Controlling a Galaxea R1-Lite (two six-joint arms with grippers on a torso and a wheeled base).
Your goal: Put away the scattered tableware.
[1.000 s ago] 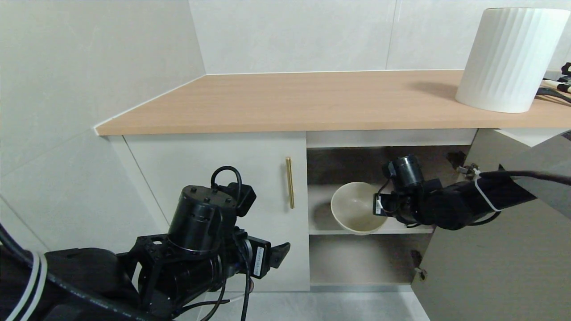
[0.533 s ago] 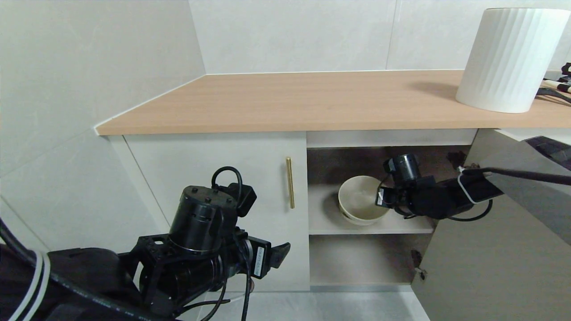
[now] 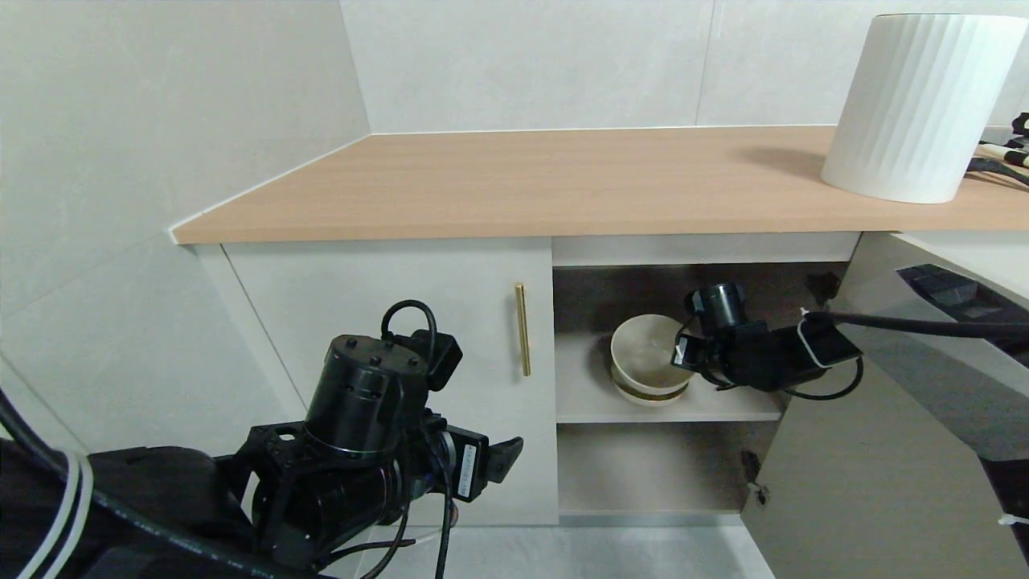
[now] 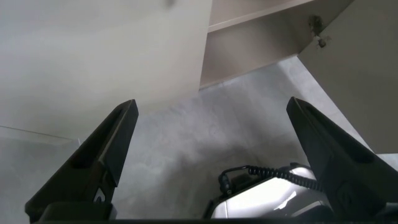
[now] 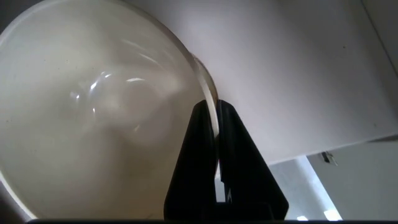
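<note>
Cabinet shelf [image 3: 580, 392]; right pincer [image 5: 215, 118] tight on rim of cream bowl [image 3: 641, 354].

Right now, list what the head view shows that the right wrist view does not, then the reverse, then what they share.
The head view adds the wooden countertop, the white ribbed container on it, the closed cabinet door with its brass handle, and the left gripper low before that door. The right wrist view adds the grip up close: the right gripper shut on the bowl, its rim pinched between the fingers. Both share the bowl and the right gripper at it.
</note>
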